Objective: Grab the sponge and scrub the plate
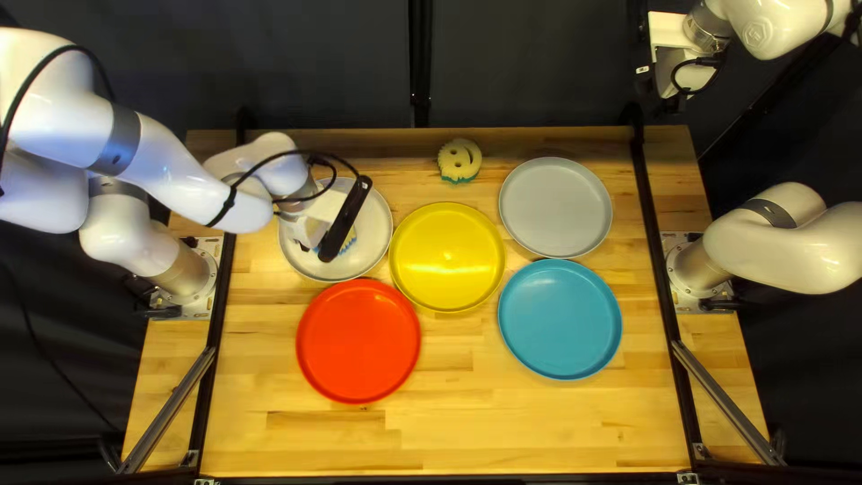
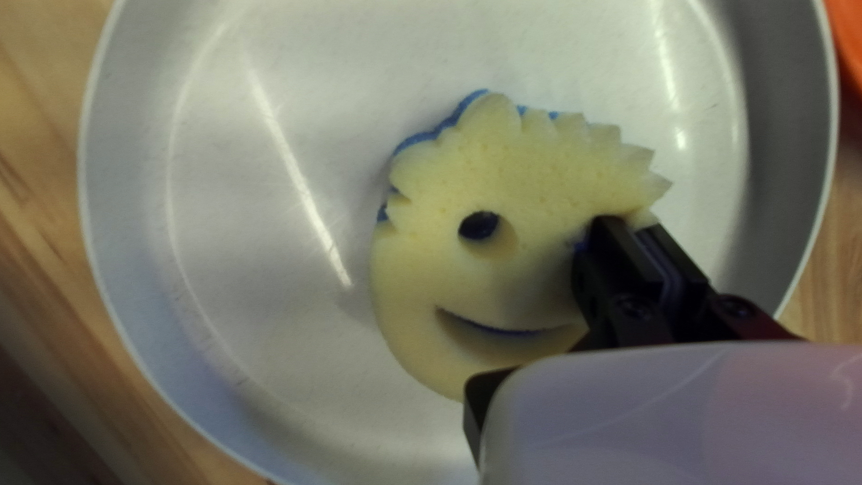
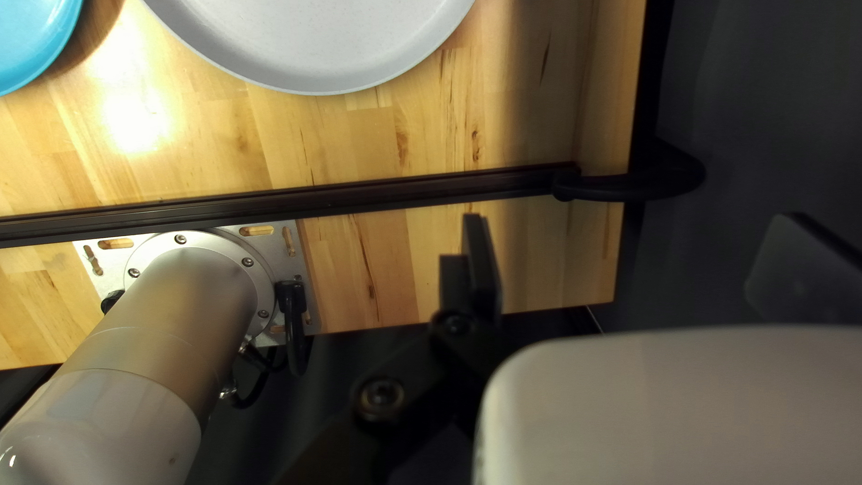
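Picking up looks done: the left hand (image 2: 632, 224) is clamped on the edge of the sponge (image 2: 521, 180), which is at or just over the white plate (image 1: 375, 220), left of centre in the top left view. Scrubbing is probably what's left; no strokes can be told. The right hand (image 3: 636, 235) is spread apart. The sponge's underside is hidden, so contact is uncertain.

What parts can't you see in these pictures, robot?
- Sponge underside: faces the white plate, left wrist view.
- Part of its chin: behind my left hand, left wrist view.
- Part of the grey plate: cut off by the edge, right wrist view.
- My right hand's tips: lost against dark curtain, top left view.
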Controlling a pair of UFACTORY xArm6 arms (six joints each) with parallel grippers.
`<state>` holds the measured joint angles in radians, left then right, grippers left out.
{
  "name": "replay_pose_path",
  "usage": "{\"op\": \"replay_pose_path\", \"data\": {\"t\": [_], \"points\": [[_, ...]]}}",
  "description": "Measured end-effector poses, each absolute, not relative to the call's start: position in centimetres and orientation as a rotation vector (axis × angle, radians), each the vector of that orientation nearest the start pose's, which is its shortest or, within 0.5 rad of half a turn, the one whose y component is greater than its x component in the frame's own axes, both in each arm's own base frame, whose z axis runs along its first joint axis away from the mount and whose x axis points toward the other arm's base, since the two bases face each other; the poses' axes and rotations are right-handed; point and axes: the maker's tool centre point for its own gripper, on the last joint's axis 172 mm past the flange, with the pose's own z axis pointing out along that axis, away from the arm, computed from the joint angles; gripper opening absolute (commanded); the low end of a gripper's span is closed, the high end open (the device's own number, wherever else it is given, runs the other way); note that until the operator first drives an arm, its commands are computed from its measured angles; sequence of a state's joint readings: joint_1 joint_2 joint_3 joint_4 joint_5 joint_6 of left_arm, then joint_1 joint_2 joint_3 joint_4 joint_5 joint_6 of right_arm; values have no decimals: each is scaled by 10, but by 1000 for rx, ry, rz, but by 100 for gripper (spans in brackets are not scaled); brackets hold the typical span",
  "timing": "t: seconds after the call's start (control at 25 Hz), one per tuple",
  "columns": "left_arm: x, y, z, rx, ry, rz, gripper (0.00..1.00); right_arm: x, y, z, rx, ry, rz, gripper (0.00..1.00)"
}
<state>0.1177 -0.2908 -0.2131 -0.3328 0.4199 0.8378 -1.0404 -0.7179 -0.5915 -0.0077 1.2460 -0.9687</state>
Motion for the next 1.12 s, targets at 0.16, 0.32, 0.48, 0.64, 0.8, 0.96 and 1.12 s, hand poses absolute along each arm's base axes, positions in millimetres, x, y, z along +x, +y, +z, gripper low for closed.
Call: {"op": "replay_pose_path", "data": {"t": [0.16, 0.32, 0.48, 0.64, 0.8, 0.96, 1.12], "points": [[310, 21, 35, -3145, 685, -240, 0, 149, -257, 239, -3197, 111, -44, 100], [308, 45, 33, -3144, 666, -237, 0, 149, -257, 239, -3197, 111, -44, 100], [304, 79, 36, -3154, 614, -236, 0, 149, -257, 239, -3197, 111, -44, 100], [300, 103, 39, -3160, 583, -226, 0, 149, -257, 239, -3197, 111, -44, 100], [299, 108, 37, -3164, 574, -216, 0, 149, -257, 239, -3197, 111, -44, 100], [304, 91, 35, -3160, 596, -216, 0, 149, -257, 239, -3197, 111, -44, 100], [312, 61, 34, -3152, 630, -223, 0, 149, -257, 239, -3197, 111, -44, 100]]}}
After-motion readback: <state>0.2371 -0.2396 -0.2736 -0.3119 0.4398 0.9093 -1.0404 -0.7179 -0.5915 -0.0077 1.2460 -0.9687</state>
